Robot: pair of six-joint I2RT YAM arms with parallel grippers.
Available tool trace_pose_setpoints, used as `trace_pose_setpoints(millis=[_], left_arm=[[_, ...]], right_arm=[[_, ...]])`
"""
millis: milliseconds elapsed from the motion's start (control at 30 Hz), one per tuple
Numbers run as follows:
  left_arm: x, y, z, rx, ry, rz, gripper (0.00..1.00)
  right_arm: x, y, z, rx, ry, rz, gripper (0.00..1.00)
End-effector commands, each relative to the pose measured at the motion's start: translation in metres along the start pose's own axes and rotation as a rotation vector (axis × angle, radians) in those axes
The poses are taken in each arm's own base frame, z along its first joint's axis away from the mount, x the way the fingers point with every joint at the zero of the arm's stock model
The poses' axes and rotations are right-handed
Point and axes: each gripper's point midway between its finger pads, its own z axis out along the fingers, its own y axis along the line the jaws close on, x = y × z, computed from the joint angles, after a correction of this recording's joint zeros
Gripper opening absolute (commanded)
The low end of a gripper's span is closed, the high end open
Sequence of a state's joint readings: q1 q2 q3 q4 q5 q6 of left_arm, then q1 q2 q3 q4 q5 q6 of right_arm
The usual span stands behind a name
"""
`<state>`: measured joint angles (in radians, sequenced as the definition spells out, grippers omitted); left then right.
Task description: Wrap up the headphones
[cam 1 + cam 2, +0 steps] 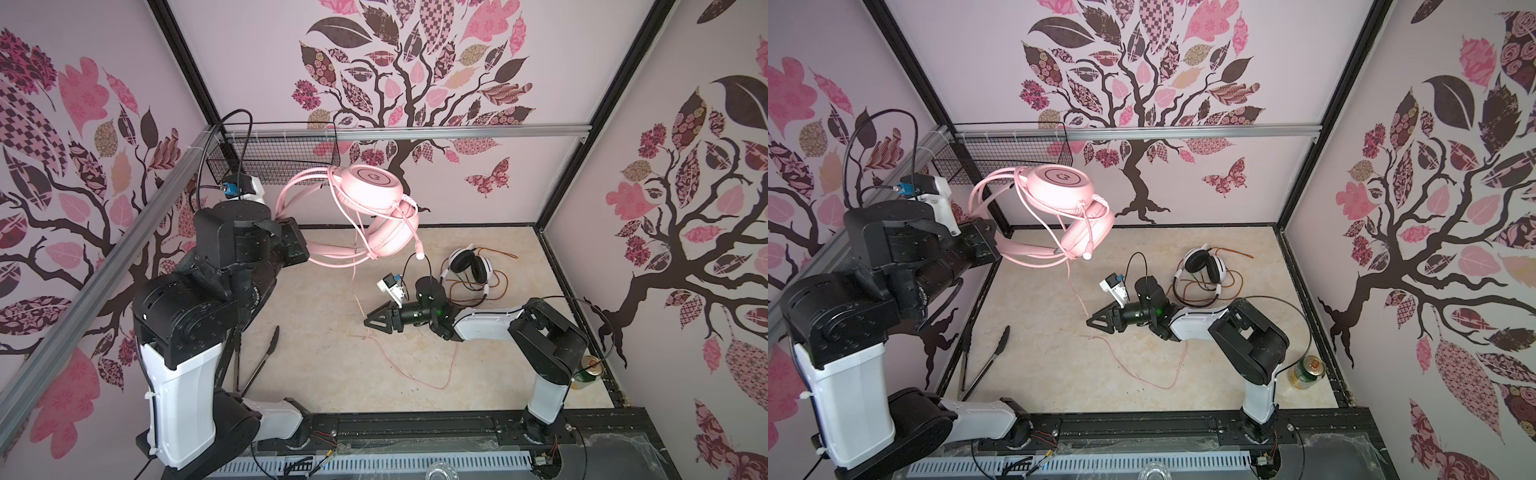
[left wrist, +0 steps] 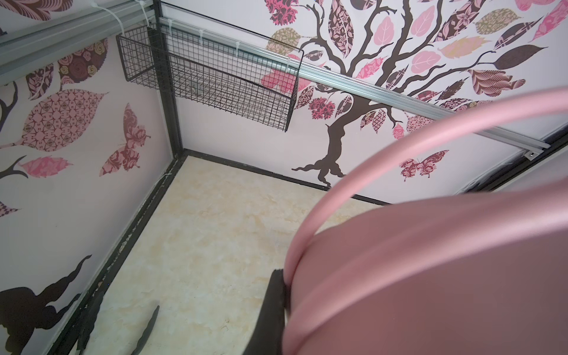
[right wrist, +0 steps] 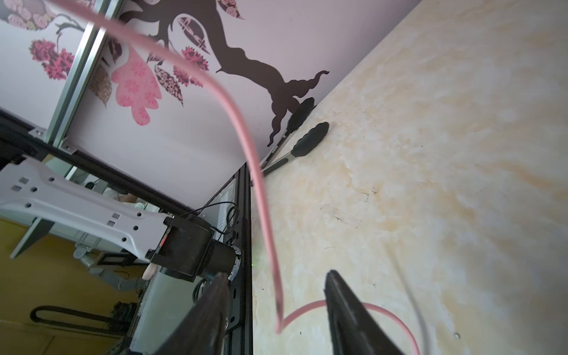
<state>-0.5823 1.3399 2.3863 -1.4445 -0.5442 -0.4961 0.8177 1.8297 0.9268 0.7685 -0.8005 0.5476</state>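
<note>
The pink headphones [image 1: 374,191] [image 1: 1059,183] hang in the air at the back left, with loops of their cable wound round the band. My left gripper [image 1: 299,249] [image 1: 984,245] is shut on their headband [image 2: 430,276]; only one black finger [image 2: 272,307] shows beside it. The pink cable [image 1: 440,387] [image 1: 1158,386] drops to the floor and curls there. My right gripper [image 1: 368,322] [image 3: 275,273] is low over the floor and open, the cable [image 3: 258,172] passing between its fingers without touching them. The white-and-black headphones [image 1: 469,266] [image 1: 1204,266] lie behind it among their orange-red cable [image 1: 505,286].
Black tongs [image 1: 257,361] [image 1: 984,365] [image 3: 304,138] lie by the left wall. A black wire basket [image 1: 286,153] [image 2: 215,76] hangs at the back left corner. A green can [image 1: 588,370] [image 1: 1308,370] stands at the front right behind the right arm.
</note>
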Motion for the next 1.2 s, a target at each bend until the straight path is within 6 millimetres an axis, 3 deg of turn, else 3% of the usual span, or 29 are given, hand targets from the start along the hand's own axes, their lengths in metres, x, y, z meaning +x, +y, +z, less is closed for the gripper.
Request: trace_pose_setpoints(millis=[0,200,300,400,533,667,867,1000,1167], left_arm=[[-0.019,-0.008,-0.001,0.036,-0.076,-0.084,0.00],[-0.018,-0.012,0.003,0.045,-0.069,-0.090,0.00],[-0.017,-0.013,0.005,0.044,-0.065,-0.093,0.00],[-0.016,-0.013,0.007,0.037,-0.065,-0.093,0.00],[-0.015,-0.012,0.017,0.008,-0.075,-0.090,0.00],[-0.014,-0.004,0.044,-0.076,-0.065,-0.065,0.00],[-0.023,0.014,0.076,-0.267,-0.114,-0.016,0.00],[-0.021,0.012,0.091,-0.287,-0.107,-0.048,0.00],[-0.010,0.003,0.107,-0.191,-0.033,-0.146,0.00]], right_arm=[[0.008,0.020,0.001,-0.063,0.001,-0.009,0.40],[0.016,0.035,-0.006,-0.080,-0.004,-0.010,0.34],[0.015,0.039,-0.006,-0.094,-0.002,-0.004,0.13],[0.013,0.047,-0.011,-0.100,-0.016,-0.002,0.02],[0.022,0.052,-0.025,-0.034,0.015,-0.010,0.00],[0.057,0.051,-0.044,0.188,0.164,-0.127,0.00],[0.094,0.067,-0.076,0.399,0.324,-0.286,0.00],[0.105,0.074,-0.088,0.445,0.382,-0.309,0.00],[0.111,0.077,-0.098,0.475,0.429,-0.333,0.00]])
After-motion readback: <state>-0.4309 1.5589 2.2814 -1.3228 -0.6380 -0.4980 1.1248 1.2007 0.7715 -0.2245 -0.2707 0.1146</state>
